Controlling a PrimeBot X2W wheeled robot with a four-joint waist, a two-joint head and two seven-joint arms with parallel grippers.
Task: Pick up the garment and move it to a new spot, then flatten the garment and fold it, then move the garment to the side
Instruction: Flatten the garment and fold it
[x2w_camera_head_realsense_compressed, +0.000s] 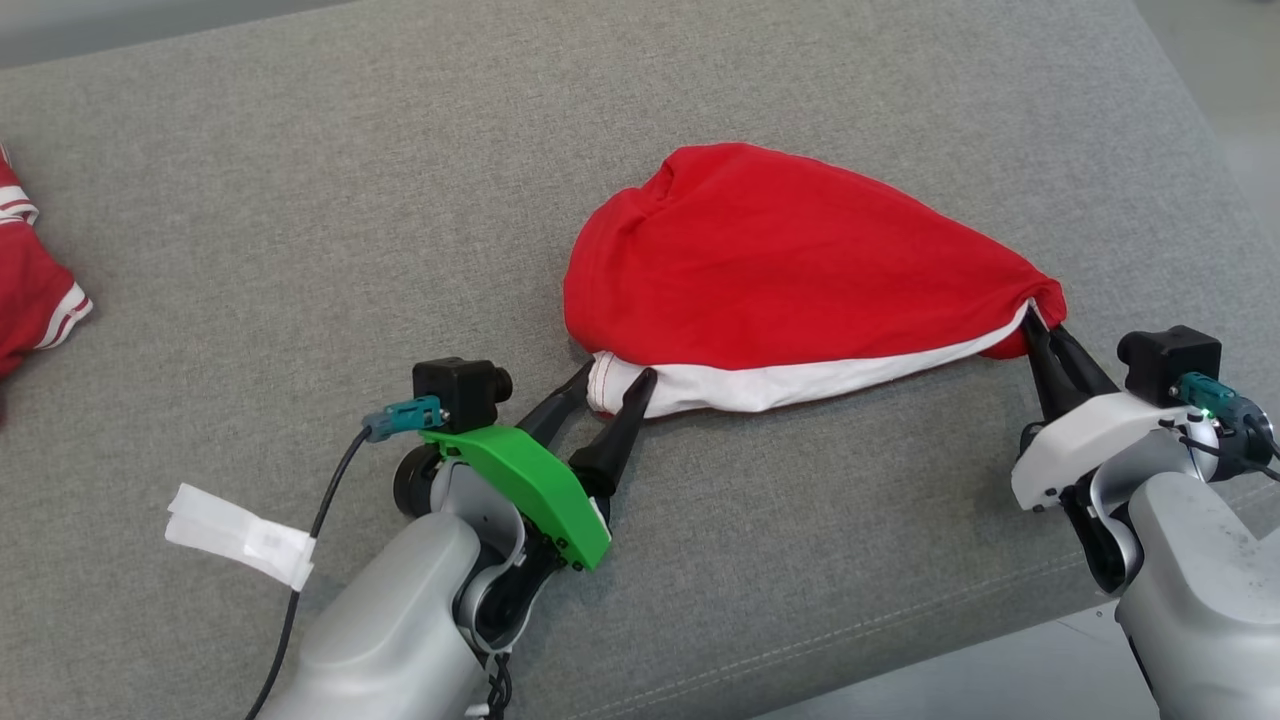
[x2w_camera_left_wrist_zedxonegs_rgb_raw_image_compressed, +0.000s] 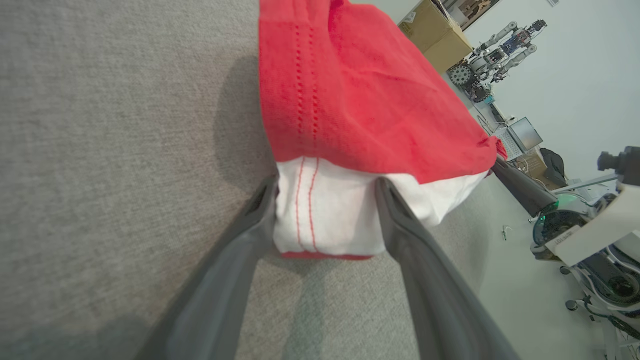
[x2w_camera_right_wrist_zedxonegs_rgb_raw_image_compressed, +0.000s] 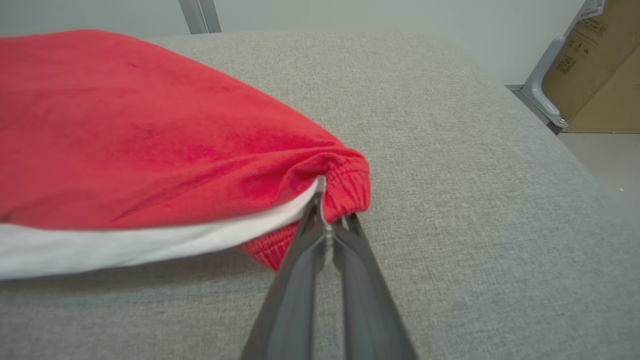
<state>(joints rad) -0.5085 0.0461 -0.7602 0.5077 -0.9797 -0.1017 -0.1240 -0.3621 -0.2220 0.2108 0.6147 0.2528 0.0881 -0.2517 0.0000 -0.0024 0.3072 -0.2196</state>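
Red garment (x2w_camera_head_realsense_compressed: 790, 260) on grey cushion (x2w_camera_head_realsense_compressed: 300, 200)
L gripper (x2w_camera_head_realsense_compressed: 618, 372) agape round white corner — R gripper (x2w_camera_head_realsense_compressed: 1038, 322) clamped on opp. end.

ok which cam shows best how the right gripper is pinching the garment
The right wrist view: close up, the right gripper is shut on a corner of the garment. The head view shows that pinch smaller; the left wrist view catches it far off, side-on.

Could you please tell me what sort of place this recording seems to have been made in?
Most likely a robotics lab or workshop: beyond the grey fabric-covered table, the left wrist view shows robot hardware standing by the wall, a cardboard box and a monitor.
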